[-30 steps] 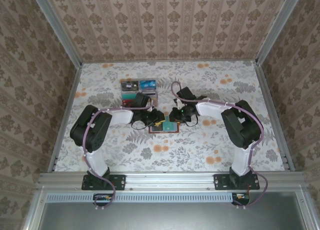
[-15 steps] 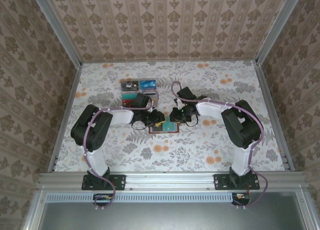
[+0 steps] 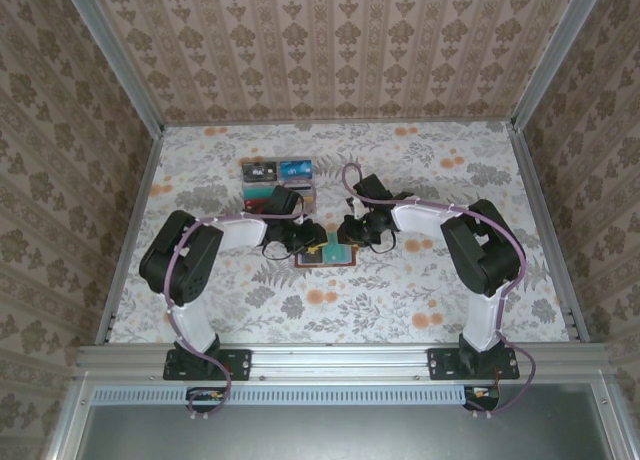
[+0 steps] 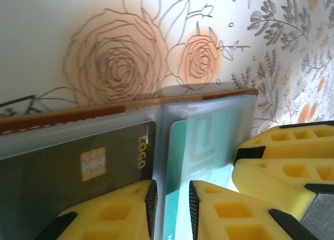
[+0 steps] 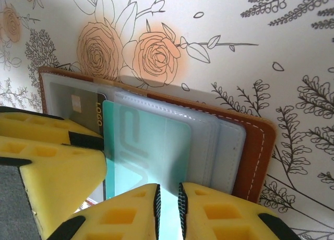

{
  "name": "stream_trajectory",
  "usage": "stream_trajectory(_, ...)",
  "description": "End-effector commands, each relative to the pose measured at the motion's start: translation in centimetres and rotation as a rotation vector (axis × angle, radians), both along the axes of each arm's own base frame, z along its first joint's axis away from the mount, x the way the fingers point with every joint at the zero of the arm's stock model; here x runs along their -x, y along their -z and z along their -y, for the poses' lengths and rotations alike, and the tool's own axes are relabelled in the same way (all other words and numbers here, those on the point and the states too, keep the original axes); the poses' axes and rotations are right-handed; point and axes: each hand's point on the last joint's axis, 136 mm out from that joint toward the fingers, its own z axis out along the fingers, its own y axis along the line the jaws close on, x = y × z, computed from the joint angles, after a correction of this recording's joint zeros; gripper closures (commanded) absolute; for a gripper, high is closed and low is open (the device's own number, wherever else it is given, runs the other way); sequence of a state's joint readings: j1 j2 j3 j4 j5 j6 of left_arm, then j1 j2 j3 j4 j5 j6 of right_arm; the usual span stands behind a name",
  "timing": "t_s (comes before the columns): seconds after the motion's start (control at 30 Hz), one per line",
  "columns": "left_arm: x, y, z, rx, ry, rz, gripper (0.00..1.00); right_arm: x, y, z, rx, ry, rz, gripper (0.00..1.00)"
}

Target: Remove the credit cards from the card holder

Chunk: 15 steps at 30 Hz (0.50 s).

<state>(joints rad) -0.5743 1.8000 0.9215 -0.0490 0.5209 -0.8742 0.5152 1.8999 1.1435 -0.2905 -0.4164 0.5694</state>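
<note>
Site: floral-print table (image 3: pixel 420 300); both my arms reach in toward its middle.
Card holder (image 3: pixel 325 257): lies open and flat on the table between my two grippers. Brown leather rim (image 5: pixel 257 146), clear pocket leaves facing up.
Left gripper (image 4: pixel 172 208): yellow fingers (image 4: pixel 109 216) drawn close, with only a thin slot between the pads. The edge of a clear pocket leaf, at the seam between the two card pockets, runs into that slot, so I read it as pinching the holder there.
Right gripper (image 5: pixel 168 203): pads nearly together, nipping the near edge of the teal card. It sits just beside my left gripper, fingers almost touching it.
Teal card (image 5: pixel 148 146): in the right-hand pocket stack. Its far part lies under the clear leaves and its near edge is in my right pinch.
Dark grey card (image 4: pixel 78 169): in the pocket on the other side of the seam, gold chip and the word LOGO showing. It lies flat under clear plastic, beside my left finger.
Clear tray (image 3: pixel 279 182): farther back on the table, just past my left gripper, apart from the holder.
Loose cards (image 3: pixel 262 170): lie in the tray's compartments; colours too small to sort from above.
</note>
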Motion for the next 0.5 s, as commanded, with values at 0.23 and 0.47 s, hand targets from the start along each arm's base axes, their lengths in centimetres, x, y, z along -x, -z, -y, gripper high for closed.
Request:
stream_trajectory(0.23, 0.1, -0.8, -0.9, -0.039, -0.007, 0.020, 0.76, 1.8, 3.0, 1.5, 0.074, 0.020, -0.097, 0.78)
stream_trajectory(0.47, 0.3, -0.4, 1.6, 0.060, 0.037, -0.009, 0.76, 1.9, 2.9, 1.4, 0.067, 0.015, -0.099, 0.78)
